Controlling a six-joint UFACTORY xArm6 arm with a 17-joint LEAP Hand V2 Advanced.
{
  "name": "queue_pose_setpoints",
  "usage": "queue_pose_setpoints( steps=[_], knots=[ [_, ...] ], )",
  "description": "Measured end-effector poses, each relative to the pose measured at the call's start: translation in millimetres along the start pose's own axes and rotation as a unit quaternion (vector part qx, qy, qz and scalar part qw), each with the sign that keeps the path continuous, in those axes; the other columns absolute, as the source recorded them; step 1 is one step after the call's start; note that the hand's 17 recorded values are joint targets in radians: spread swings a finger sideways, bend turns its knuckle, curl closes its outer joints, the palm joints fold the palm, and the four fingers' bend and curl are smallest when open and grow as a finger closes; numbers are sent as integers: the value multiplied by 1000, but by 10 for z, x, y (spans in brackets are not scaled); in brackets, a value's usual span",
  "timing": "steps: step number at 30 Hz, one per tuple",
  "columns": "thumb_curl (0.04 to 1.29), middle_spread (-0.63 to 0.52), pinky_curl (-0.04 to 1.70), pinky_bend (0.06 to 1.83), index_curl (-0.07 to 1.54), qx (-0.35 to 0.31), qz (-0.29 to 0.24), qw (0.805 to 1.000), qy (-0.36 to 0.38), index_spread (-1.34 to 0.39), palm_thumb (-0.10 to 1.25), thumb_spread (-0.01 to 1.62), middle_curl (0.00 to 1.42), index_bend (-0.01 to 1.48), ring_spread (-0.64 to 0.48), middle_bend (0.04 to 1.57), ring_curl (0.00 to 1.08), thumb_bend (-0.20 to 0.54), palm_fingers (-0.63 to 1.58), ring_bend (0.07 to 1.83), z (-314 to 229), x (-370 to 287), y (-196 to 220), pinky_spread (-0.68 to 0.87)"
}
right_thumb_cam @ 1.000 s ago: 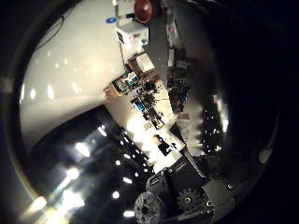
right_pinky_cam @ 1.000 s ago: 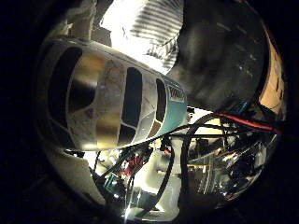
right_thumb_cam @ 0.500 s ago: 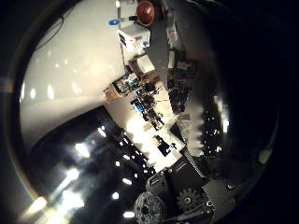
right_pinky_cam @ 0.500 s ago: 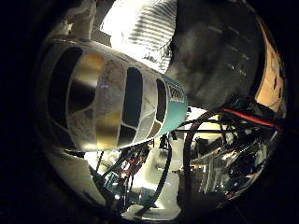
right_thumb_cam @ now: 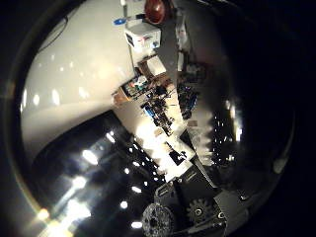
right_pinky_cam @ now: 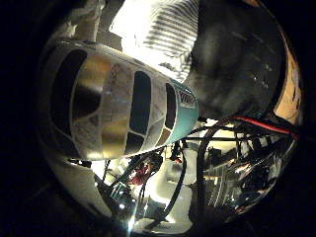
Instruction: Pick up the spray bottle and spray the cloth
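Note:
The spray bottle (right_pinky_cam: 118, 108) fills much of the little finger side view, lying close against my palm; it has a pale body with a printed label and a teal band at one end. Beyond it a white cloth with grey stripes (right_pinky_cam: 163, 29) lies on a dark surface (right_pinky_cam: 237, 64). A whitish part of my hand (right_pinky_cam: 81, 19) shows beside the bottle, and black geared parts of my hand (right_thumb_cam: 192, 212) show in the thumb side view. The bottle keeps its place against the palm, so my fingers appear curled round it.
The thumb side view looks out at the room: a broad white surface (right_thumb_cam: 74, 84), a white box (right_thumb_cam: 143, 37), a red round object (right_thumb_cam: 155, 10) and cluttered benches (right_thumb_cam: 158, 103). A wooden edge (right_pinky_cam: 291, 94) borders the dark surface.
Both views have shifted a little, so my hand has moved. The cloth has slid slightly in the picture, while the bottle stays fixed against the palm.

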State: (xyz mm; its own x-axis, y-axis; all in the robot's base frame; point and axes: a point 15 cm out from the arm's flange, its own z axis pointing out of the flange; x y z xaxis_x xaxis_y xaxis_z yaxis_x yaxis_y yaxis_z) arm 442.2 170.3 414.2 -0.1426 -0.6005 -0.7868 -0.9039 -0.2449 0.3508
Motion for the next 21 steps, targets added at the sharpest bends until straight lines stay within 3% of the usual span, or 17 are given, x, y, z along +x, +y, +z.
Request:
queue_pose_setpoints(
  steps=[11, 21],
  knots=[
    [695, -252, 1290, 1123, 952, 4, -129, 989, -68, -319, 995, 1104, 1049, 989, -232, 1134, 789, -12, 1068, 1365, 412, -1011, 307, -211],
    [698, -259, 1304, 1120, 963, 74, -218, 967, -113, -326, 993, 1113, 1064, 976, -235, 1122, 795, -12, 1061, 1355, 868, -1851, 63, -216]
  ],
)
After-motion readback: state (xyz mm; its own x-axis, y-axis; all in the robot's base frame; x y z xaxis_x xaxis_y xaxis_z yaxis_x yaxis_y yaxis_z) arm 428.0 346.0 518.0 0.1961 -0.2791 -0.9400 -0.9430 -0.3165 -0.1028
